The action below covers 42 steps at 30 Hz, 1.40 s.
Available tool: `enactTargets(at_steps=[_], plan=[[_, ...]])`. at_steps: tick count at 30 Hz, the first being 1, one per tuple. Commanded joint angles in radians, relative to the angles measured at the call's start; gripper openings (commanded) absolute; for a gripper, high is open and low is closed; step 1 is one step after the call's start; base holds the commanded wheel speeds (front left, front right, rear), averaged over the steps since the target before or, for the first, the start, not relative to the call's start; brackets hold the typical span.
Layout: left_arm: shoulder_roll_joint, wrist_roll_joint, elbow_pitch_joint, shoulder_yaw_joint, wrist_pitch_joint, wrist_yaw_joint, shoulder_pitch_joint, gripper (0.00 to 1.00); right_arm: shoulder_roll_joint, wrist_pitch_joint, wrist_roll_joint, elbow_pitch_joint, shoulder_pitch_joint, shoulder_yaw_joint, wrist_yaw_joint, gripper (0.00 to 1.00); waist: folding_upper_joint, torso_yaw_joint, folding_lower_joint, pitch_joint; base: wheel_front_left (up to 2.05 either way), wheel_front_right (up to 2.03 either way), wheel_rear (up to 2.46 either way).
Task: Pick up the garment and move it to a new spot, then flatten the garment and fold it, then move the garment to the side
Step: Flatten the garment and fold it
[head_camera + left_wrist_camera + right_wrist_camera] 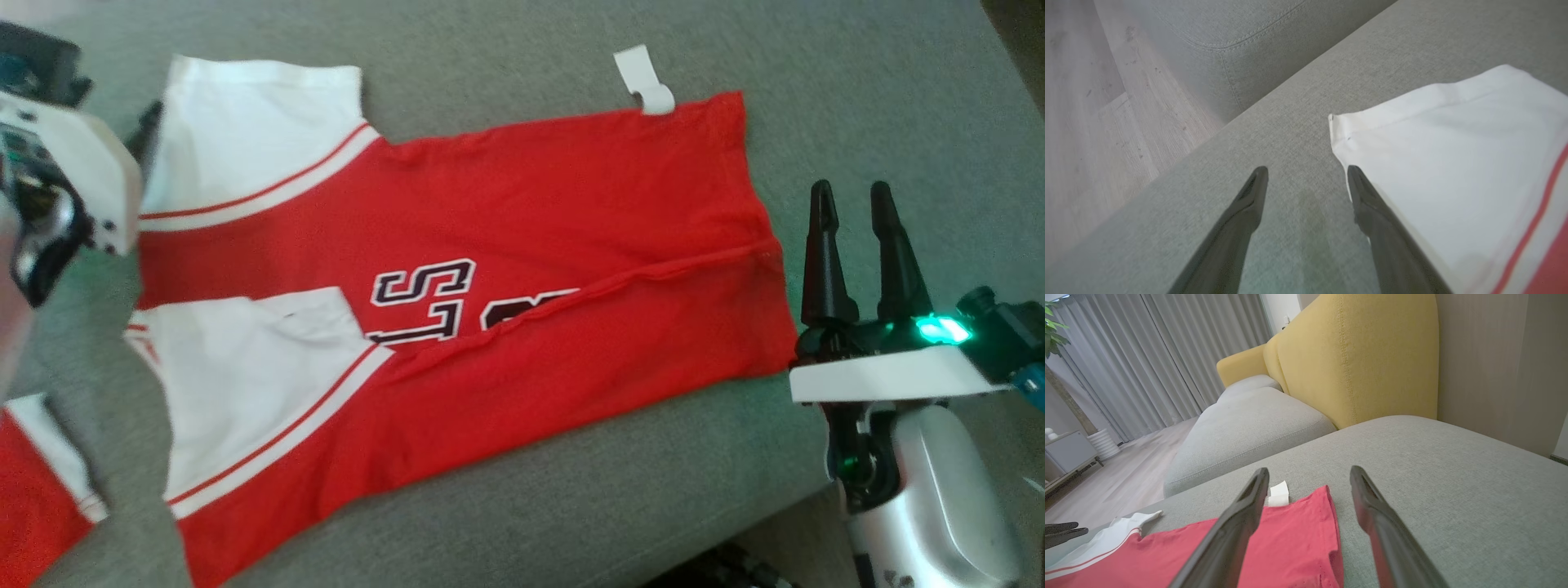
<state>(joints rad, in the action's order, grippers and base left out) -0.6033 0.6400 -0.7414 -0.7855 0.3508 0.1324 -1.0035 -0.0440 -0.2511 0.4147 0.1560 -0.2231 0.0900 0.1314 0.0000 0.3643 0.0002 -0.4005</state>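
Garment of red and white cloth (531, 204) lies flat, both grippers released

I see the garment spread on the grey woven sofa cushion (857, 73), with its lower long edge folded over the dark letters. My left gripper (1306, 171) has its fingers apart, one finger right at the edge of the white sleeve (1453, 163). My right gripper (849, 196) is also spread wide, just beside the red hem and near the small white tag (645, 82).

garment (522, 245) was a red jersey, white sleeves (253, 131) with red stripe trim, dark outlined lettering (424, 298) partly covered. Lay flat on grey cushion (857, 98), near long edge folded over the middle, white tag (645, 82) sticking out at far hem corner.
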Motion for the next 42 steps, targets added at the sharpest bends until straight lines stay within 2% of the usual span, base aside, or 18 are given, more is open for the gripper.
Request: enactTargets(at_steps=[1, 13, 20, 21, 22, 25, 33, 37, 42], plan=[[-0.046, 0.007, 0.019, 0.031, -0.006, -0.002, -0.056, 1.00, -0.006, -0.010, 0.005, -0.032, -0.016, 0.022, -0.001, 1.00, 0.0000, 0.025, -0.0002, -0.027, 0.00, 0.00, 0.00], [-0.070, 0.113, -0.042, -0.063, 0.013, -0.002, -0.130, 1.00, -0.006, -0.011, 0.039, -0.059, -0.041, 0.036, -0.001, 1.00, 0.0000, 0.064, -0.0002, -0.076, 0.00, 0.00, 0.00], [-0.069, 0.207, 0.001, -0.136, 0.036, -0.002, -0.125, 1.00, -0.006, -0.011, 0.042, -0.035, -0.037, 0.021, -0.001, 1.00, 0.0000, 0.063, -0.0002, -0.072, 0.00, 0.00, 0.00], [-0.070, 0.229, 0.005, -0.150, 0.061, -0.002, -0.118, 0.85, -0.006, -0.011, 0.041, -0.030, -0.038, 0.019, -0.001, 1.00, 0.0000, 0.060, -0.0002, -0.069, 0.00, 0.00, 0.00], [-0.071, 0.251, 0.015, -0.169, 0.093, -0.002, -0.110, 0.00, -0.006, -0.011, 0.038, -0.025, -0.040, 0.015, -0.001, 1.00, 0.0000, 0.057, -0.0002, -0.065, 0.00, 0.00, 0.00], [-0.084, 0.300, 0.045, -0.202, 0.129, -0.002, -0.106, 0.00, -0.006, -0.011, 0.021, -0.013, -0.049, 0.009, -0.001, 1.00, 0.0000, 0.043, -0.0002, -0.055, 0.00, 0.00, 0.00], [-0.056, 0.337, 0.083, -0.211, -0.064, -0.002, -0.102, 0.00, -0.006, 0.029, -0.113, 0.037, -0.105, -0.038, -0.001, 1.00, 0.0000, -0.027, -0.0002, 0.014, 0.00, 0.00, 0.00], [-0.017, 0.351, 0.115, -0.206, -0.171, -0.002, -0.093, 0.00, -0.006, 0.120, -0.216, 0.028, -0.134, -0.073, -0.001, 1.00, 0.0000, -0.088, -0.0002, 0.057, 0.00, 0.00, 0.00], [0.019, 0.360, 0.184, -0.217, -0.277, -0.002, -0.061, 0.00, -0.017, 0.305, -0.293, 0.017, -0.171, -0.119, -0.001, 1.00, 0.0000, -0.173, -0.0002, 0.096, 0.00, 0.00, 0.00]])
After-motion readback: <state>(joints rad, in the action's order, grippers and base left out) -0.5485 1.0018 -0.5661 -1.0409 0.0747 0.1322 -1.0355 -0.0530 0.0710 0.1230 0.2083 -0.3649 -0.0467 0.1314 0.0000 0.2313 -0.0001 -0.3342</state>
